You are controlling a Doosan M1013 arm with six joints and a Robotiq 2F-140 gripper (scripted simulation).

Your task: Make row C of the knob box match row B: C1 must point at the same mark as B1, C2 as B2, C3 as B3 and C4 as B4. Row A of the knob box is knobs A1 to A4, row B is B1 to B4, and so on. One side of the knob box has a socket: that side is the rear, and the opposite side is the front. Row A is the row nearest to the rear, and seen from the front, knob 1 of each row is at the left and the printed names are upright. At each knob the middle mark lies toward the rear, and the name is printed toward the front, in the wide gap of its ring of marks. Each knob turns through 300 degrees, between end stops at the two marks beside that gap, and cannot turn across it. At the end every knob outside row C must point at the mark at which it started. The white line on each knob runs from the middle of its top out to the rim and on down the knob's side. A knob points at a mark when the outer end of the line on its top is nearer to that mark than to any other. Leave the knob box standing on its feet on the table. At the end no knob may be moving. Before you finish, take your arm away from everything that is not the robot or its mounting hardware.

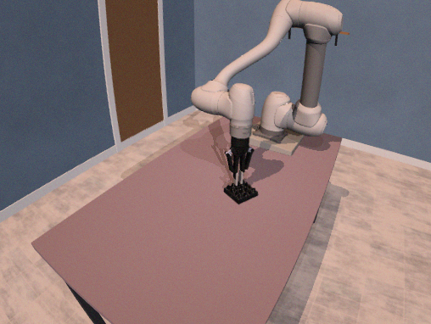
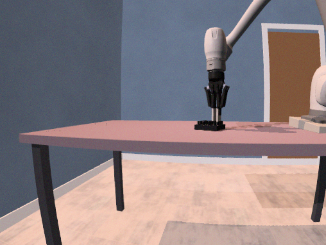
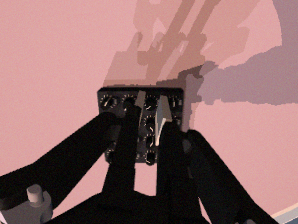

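Note:
The black knob box [image 1: 241,193] [image 2: 210,127] [image 3: 108,100] stands on the pink table [image 1: 170,237] [image 2: 128,131], close in front of the arm's base. My gripper [image 1: 238,183] [image 2: 215,120] [image 3: 150,104] points straight down over the box. Its two pale fingertips stand a narrow gap apart at the height of the knob tops. In the wrist view a column of knobs shows between the fingers, one of them with a white line. The fingers hide much of the box, and the printed names are too small to read. I cannot tell which knob lies between the tips.
The arm's base stands on a pale plate [image 1: 280,142] [image 2: 305,123] at the table's far end. A brown door [image 1: 133,64] [image 2: 293,74] is set in the blue wall behind.

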